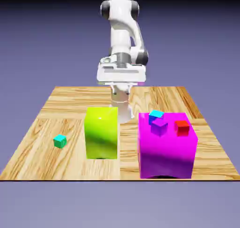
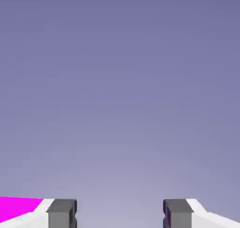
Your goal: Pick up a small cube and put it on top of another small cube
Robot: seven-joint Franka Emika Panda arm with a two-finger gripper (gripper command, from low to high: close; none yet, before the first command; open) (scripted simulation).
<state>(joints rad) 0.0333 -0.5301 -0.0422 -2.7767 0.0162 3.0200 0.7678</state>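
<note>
1. My gripper [image 2: 120, 214] is released: its tips stand wide apart at the bottom edge of the hand view, nothing between them.
2. The teal cube [image 1: 60, 141], which I judge is mine to lift, lies on the table [image 1: 42, 156] at the exterior view's left, below mid-height.
3. My hand view is nearly all backdrop [image 2: 120, 91], with a strip of the magenta block [image 2: 16, 208] at lower left. Going down without turning my hand tableward first could mean a blind, tilted approach.
4. The lime block [image 1: 101, 133] stands just right of the teal cube in the exterior view; a low sweep from upper middle could clip it.
5. Closing off-centre could flick so small a cube away.
6. The blue cube [image 1: 156, 117], purple cube [image 1: 159, 126] and red cube [image 1: 182, 127] crowd the magenta block at right; if I stack there, a stray finger could knock one off.
</note>
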